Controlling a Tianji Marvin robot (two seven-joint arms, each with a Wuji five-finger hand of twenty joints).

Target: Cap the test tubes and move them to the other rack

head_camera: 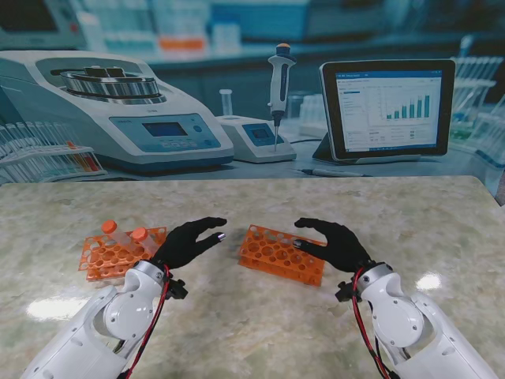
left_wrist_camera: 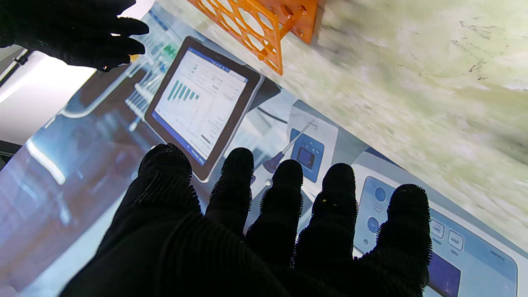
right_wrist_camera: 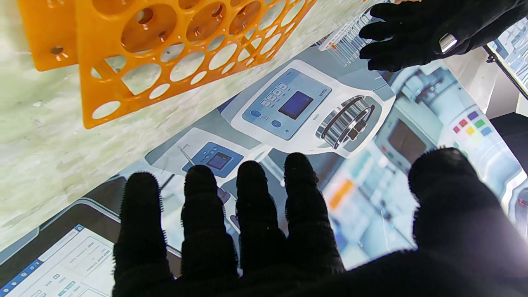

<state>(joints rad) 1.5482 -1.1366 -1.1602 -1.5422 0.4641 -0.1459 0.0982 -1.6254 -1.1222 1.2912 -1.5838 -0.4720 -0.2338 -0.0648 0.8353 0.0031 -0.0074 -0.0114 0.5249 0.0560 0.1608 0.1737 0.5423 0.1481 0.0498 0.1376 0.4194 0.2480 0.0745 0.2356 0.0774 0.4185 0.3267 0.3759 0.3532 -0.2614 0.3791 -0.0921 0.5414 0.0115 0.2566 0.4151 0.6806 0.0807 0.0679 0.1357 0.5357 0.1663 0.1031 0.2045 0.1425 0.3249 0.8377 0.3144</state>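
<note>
Marble table, two orange racks

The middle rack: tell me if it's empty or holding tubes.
Empty. The middle rack shows only open holes in the stand view, and the right wrist view shows table through them. The orange-capped tubes stand in the left rack.

On the desk, the rack holding two capped tubes lies left, the empty rack right of it, with both robot hands between and beside them.
</note>
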